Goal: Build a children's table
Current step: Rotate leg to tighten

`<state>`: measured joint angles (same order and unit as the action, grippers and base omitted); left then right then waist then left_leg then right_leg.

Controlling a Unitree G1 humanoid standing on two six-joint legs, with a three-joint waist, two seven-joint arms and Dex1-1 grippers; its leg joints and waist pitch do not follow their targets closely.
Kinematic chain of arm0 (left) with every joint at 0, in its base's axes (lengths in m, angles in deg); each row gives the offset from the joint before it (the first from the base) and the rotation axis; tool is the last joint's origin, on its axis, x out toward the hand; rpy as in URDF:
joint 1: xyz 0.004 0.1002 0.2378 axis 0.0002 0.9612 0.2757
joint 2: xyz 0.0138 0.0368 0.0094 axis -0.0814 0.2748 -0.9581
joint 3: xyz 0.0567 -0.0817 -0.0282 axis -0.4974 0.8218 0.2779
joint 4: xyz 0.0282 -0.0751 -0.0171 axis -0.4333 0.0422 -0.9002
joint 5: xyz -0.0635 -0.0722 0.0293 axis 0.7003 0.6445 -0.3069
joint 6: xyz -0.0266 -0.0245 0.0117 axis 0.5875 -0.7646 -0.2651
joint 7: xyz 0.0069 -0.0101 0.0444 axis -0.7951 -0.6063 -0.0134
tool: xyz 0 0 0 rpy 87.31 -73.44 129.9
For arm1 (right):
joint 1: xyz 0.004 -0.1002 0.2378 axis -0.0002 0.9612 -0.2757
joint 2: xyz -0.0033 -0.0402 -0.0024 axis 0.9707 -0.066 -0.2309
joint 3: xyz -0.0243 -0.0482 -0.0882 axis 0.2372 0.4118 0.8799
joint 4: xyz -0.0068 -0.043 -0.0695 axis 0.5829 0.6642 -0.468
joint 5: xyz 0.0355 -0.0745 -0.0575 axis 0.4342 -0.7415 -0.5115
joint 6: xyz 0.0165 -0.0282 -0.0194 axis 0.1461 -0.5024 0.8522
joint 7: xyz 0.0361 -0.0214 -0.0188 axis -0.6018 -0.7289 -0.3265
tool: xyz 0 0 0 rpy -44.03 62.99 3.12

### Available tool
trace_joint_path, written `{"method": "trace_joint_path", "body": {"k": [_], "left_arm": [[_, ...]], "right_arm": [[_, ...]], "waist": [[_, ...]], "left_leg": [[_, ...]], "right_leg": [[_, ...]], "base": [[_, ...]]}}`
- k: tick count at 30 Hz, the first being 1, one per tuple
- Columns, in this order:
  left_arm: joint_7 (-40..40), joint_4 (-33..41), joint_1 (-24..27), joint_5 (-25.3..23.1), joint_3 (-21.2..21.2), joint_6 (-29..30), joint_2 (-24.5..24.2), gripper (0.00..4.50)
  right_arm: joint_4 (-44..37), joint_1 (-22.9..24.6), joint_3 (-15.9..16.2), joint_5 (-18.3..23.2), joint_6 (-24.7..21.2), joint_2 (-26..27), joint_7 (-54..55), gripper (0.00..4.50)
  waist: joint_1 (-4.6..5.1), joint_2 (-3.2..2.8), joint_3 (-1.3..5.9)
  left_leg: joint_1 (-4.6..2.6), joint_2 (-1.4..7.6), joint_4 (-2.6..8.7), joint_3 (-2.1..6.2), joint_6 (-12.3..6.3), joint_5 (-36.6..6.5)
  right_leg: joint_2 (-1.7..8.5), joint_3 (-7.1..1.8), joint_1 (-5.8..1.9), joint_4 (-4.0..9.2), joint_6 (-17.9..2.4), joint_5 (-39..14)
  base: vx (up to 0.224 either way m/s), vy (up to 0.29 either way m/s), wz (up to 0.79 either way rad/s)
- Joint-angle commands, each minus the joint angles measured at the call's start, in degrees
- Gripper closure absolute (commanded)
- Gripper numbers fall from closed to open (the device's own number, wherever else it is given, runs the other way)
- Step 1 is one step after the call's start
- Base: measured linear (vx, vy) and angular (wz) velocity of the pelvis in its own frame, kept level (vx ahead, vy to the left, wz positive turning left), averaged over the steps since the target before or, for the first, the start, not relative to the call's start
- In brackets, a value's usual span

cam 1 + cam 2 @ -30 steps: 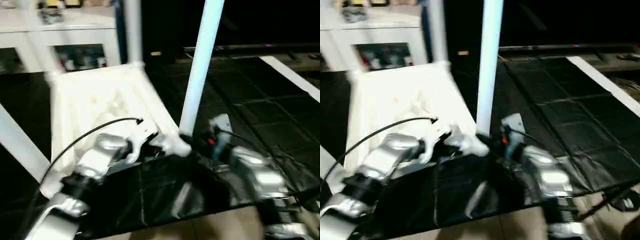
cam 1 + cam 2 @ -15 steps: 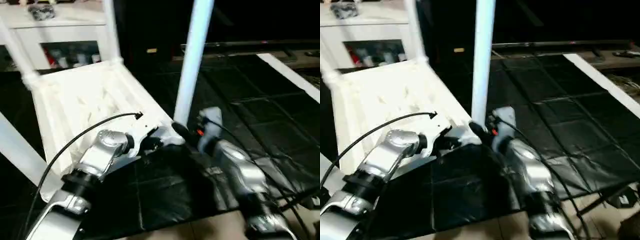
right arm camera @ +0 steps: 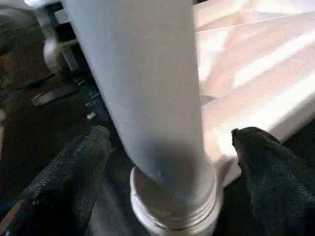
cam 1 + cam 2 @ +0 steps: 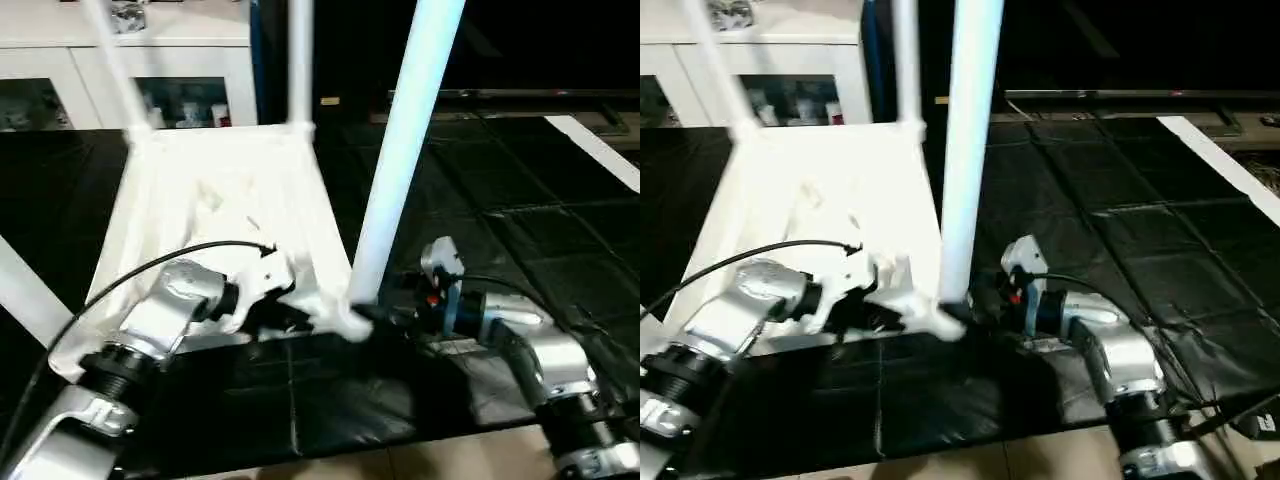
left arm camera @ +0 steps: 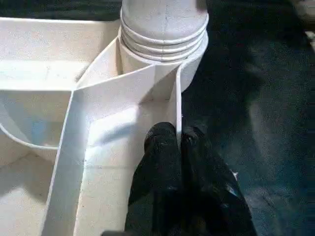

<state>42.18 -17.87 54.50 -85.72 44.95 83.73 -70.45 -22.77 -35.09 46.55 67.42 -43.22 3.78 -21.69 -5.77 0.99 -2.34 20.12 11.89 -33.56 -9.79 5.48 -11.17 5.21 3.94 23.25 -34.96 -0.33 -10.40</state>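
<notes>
Ribbed white plastic tabletop [image 4: 215, 205], centre-left; smooth tubular leg [image 4: 400, 170] upright in its round corner socket. Left end effector [image 5: 179, 147] pinching a rib; right end effector [image 3: 167, 147] spread wide around the leg.

A big black mat [image 4: 520, 230] with square fold lines covers the work table. At the near edge, light tan floor [image 4: 420, 462] peeks out. Behind stands a white cabinet [image 4: 130, 70] with glass doors. The far back is dark.
</notes>
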Motion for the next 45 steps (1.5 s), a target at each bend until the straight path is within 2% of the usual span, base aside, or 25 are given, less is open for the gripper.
{"method": "trace_joint_path", "body": {"k": [1, 3, 4, 5, 9, 10, 13, 20, 21, 24, 28, 31, 32, 34, 35, 36, 37, 38, 39, 40, 41, 42, 43, 44, 45], "left_arm": [[4.76, 2.44, -0.12, 0.55, -3.18, -2.04, 0.25, 4.50], [6.38, 2.38, -0.24, 0.15, -4.20, -3.36, -0.45, 4.50], [7.29, 2.14, -0.41, -0.07, -4.56, -4.02, -0.66, 4.50], [7.77, 1.94, -0.59, -0.21, -4.79, -4.49, -0.78, 4.50], [8.64, 1.55, -1.03, -0.55, -5.29, -5.36, -0.99, 4.50], [9.14, 1.41, -1.21, -0.66, -5.52, -5.66, -1.07, 4.50], [9.68, 1.11, -1.48, -0.74, -5.80, -6.13, -1.19, 4.50], [10.31, -0.53, -2.41, -1.01, -5.92, -7.42, -1.14, 4.50], [10.29, -0.57, -2.42, -1.02, -5.92, -7.44, -1.13, 4.50], [9.61, -1.04, -2.58, -1.23, -5.81, -7.54, -0.99, 4.50], [6.60, -1.72, -2.59, -0.79, -4.30, -5.80, -0.10, 4.50], [3.30, -1.71, -2.36, 0.09, -2.50, -2.89, 1.06, 4.50], [1.53, -1.00, -1.94, 0.98, -1.28, -1.01, 1.82, 4.50], [-1.78, 0.93, -0.98, 2.53, 0.85, 2.74, 3.18, 4.50], [-2.30, 1.26, -0.82, 2.71, 1.14, 3.26, 3.38, 4.50], [-3.10, 1.85, -0.56, 2.95, 1.53, 4.10, 3.70, 4.50], [-5.85, 3.78, 0.24, 3.32, 2.57, 6.91, 4.96, 4.50], [-8.86, 5.58, 0.91, 3.37, 3.50, 9.59, 6.38, 4.50], [-9.67, 6.05, 1.09, 3.36, 3.74, 10.30, 6.77, 4.50], [-11.47, 7.44, 1.53, 3.24, 4.10, 12.15, 7.84, 4.50], [-13.51, 8.69, 1.92, 3.09, 4.54, 14.00, 9.15, 4.50], [-15.98, 10.09, 2.28, 2.90, 5.04, 16.14, 10.91, 4.50], [-17.32, 10.70, 2.39, 2.76, 5.32, 17.25, 11.92, 4.50], [-21.61, 11.82, 2.30, 2.19, 6.12, 19.70, 14.73, 4.50], [-21.86, 11.91, 2.30, 2.16, 6.15, 19.85, 14.87, 4.50]], "right_arm": [[-1.34, -1.76, 1.44, 0.33, 0.74, -1.44, -4.43, 0.32], [-0.98, -2.68, 3.56, 0.29, 0.54, -2.63, -8.88, 0.32], [-0.68, -3.18, 4.59, 0.27, 0.19, -3.11, -11.29, 0.58], [-0.11, -3.66, 5.02, 0.12, 0.32, -3.08, -12.28, 0.58], [1.93, -5.12, 5.74, 0.05, 0.41, -2.61, -14.11, 0.84], [2.94, -5.81, 6.35, -0.14, 0.60, -2.68, -15.18, 1.01], [4.04, -6.62, 7.19, -0.51, 0.83, -2.92, -16.56, 1.13], [6.17, -8.07, 8.17, -1.58, 1.33, -3.39, -18.82, 1.67], [6.21, -8.09, 8.18, -1.59, 1.35, -3.39, -18.84, 1.91], [6.72, -8.28, 8.33, -1.63, 1.72, -3.37, -19.19, 2.06], [6.05, -7.58, 8.39, -1.38, 1.56, -2.97, -19.04, 2.29], [4.23, -6.17, 7.70, -0.61, 0.45, -2.58, -17.87, 2.33], [2.86, -5.06, 6.91, -0.33, -0.35, -2.02, -15.64, 2.35], [0.60, -3.29, 5.29, -0.44, -2.12, -0.32, -9.42, 2.37], [0.36, -3.11, 5.08, -0.63, -2.34, 0.00, -8.26, 2.37], [0.13, -2.94, 4.74, -1.11, -2.58, 0.65, -6.11, 2.38], [-0.25, -2.80, 3.13, -1.46, -4.33, 3.28, 0.27, 2.39], [-0.53, -2.80, 1.77, -1.78, -5.77, 6.03, 6.06, 2.40], [-0.59, -2.81, 1.41, -1.84, -6.16, 6.77, 7.57, 2.40], [-0.83, -2.83, 1.10, -2.39, -6.92, 8.37, 10.62, 2.40], [-0.95, -2.88, 1.19, -3.39, -6.99, 9.86, 13.35, 2.41], [-0.78, -3.18, 1.15, -4.68, -7.60, 11.95, 17.28, 2.41], [-0.61, -3.41, 1.15, -5.43, -8.29, 13.01, 19.40, 2.41], [-0.16, -4.13, 1.01, -7.20, -9.55, 16.06, 24.98, 2.41], [-0.19, -4.15, 1.00, -7.29, -9.63, 16.23, 25.29, 2.41]], "waist": [[0.20, 0.16, 3.26], [0.03, 0.14, 3.20], [-0.13, 0.31, 3.17], [-0.24, 0.29, 3.21], [-0.63, 0.37, 3.23], [-0.72, 0.31, 3.24], [-0.71, 0.37, 3.25], [-0.71, 0.43, 3.33], [-0.71, 0.44, 3.34], [-0.74, 0.51, 3.32], [-0.75, 0.56, 3.20], [-0.79, 1.08, 3.12], [-0.87, 0.72, 3.08], [-0.84, 0.86, 3.00], [-0.56, 0.85, 2.97], [-0.32, 0.83, 2.93], [-0.14, 0.78, 2.89], [0.29, 0.48, 2.78], [0.84, 0.67, 2.84], [1.46, 0.48, 2.87], [2.14, 0.64, 2.97], [2.44, 0.62, 2.97], [3.16, 0.56, 2.92], [3.56, 0.77, 3.13], [3.73, 0.64, 3.03]], "left_leg": [[-0.01, 1.13, 3.96, -0.26, -2.88, -9.53], [-0.04, 1.25, 3.94, -0.30, -3.00, -9.57], [-0.02, 1.28, 3.92, -0.33, -3.03, -9.92], [-0.05, 1.31, 3.93, -0.34, -3.01, -9.85], [-0.17, 1.38, 3.93, -0.39, -2.59, -9.42], [-0.19, 1.40, 3.96, -0.36, -2.31, -9.80], [-0.13, 1.38, 3.95, -0.37, -2.02, -9.83], [-0.01, 1.32, 3.85, -0.36, -2.20, -8.89], [-0.03, 1.31, 3.83, -0.37, -2.20, -8.92], [-0.05, 1.32, 3.83, -0.39, -2.18, -8.92], [-0.17, 1.34, 3.91, -0.39, -2.04, -9.74], [-0.24, 1.36, 3.93, -0.44, -1.92, -10.49], [-0.23, 1.34, 3.97, -0.36, -1.84, -10.64], [-0.23, 1.42, 4.08, -0.33, -1.48, -10.36], [0.12, 1.28, 4.23, -0.16, -1.11, -10.59], [0.08, 1.08, 4.31, -0.08, -0.82, -11.91], [0.11, 1.10, 4.35, -0.07, -0.53, -11.96], [0.42, 1.00, 4.57, 0.18, 0.18, -12.06], [0.49, 1.03, 4.58, 0.12, 0.70, -12.07], [0.78, 0.69, 4.56, 0.38, 1.02, -12.19], [0.71, 0.67, 4.48, 0.33, 1.03, -11.93], [0.67, 0.77, 4.44, 0.31, 1.00, -11.89], [0.79, 0.76, 4.39, 0.25, 0.94, -11.18], [1.03, 0.49, 4.25, 0.31, 0.45, -10.55], [1.00, 0.55, 4.27, 0.23, 0.50, -10.05]], "right_leg": [[2.55, -2.35, -3.26, 3.53, -13.09, -8.79], [2.63, -2.35, -3.16, 3.58, -13.01, -9.54], [2.68, -2.35, -3.15, 3.62, -12.92, -10.47], [2.71, -2.35, -3.15, 3.64, -12.88, -10.62], [2.67, -2.37, -2.97, 3.46, -13.36, -9.70], [2.72, -2.34, -2.96, 3.42, -13.37, -9.99], [2.77, -2.37, -3.03, 3.45, -13.36, -9.98], [2.68, -2.31, -3.17, 3.27, -13.50, -8.93], [2.71, -2.31, -3.17, 3.28, -13.50, -9.01], [2.71, -2.34, -3.12, 3.31, -13.38, -9.40], [2.72, -2.35, -3.03, 3.52, -13.10, -10.85], [2.80, -2.43, -2.95, 3.77, -12.38, -13.45], [2.86, -2.45, -2.90, 3.83, -11.96, -14.47], [2.83, -2.55, -2.88, 3.85, -11.63, -14.10], [2.84, -2.42, -3.06, 3.89, -11.20, -15.08], [2.82, -2.28, -3.02, 4.33, -9.93, -18.67], [2.81, -2.33, -3.02, 4.39, -9.42, -19.43], [2.80, -2.25, -3.09, 4.39, -8.91, -20.41], [2.75, -2.33, -3.14, 4.33, -8.70, -20.43], [2.73, -2.06, -3.34, 4.51, -7.71, -22.36], [2.60, -2.06, -3.20, 4.71, -7.33, -22.25], [2.59, -2.16, -3.12, 4.64, -7.55, -21.56], [2.40, -2.23, -3.08, 4.50, -8.25, -19.56], [2.35, -2.10, -3.38, 4.51, -8.31, -19.15], [2.24, -2.20, -3.27, 4.41, -8.55, -18.34]], "base": [[0.000, 0.000, 0.00], [0.000, 0.000, 0.00], [0.000, 0.000, 0.00], [0.000, 0.000, 0.00], [0.000, 0.000, 0.00], [0.000, 0.000, 0.00], [0.000, 0.000, 0.00], [0.000, 0.000, 0.00], [0.000, 0.000, 0.00], [0.000, 0.000, 0.00], [0.000, 0.000, 0.00], [0.000, 0.000, 0.00], [0.000, 0.000, 0.00], [0.000, 0.000, 0.00], [0.000, 0.000, 0.00], [0.000, 0.000, 0.00], [0.000, 0.000, 0.00], [0.000, 0.000, 0.00], [0.000, 0.000, 0.00], [0.000, 0.000, 0.00], [0.000, 0.000, 0.00], [0.000, 0.000, 0.00], [0.000, 0.000, 0.00], [0.000, 0.000, 0.00], [0.000, 0.000, 0.00]]}}
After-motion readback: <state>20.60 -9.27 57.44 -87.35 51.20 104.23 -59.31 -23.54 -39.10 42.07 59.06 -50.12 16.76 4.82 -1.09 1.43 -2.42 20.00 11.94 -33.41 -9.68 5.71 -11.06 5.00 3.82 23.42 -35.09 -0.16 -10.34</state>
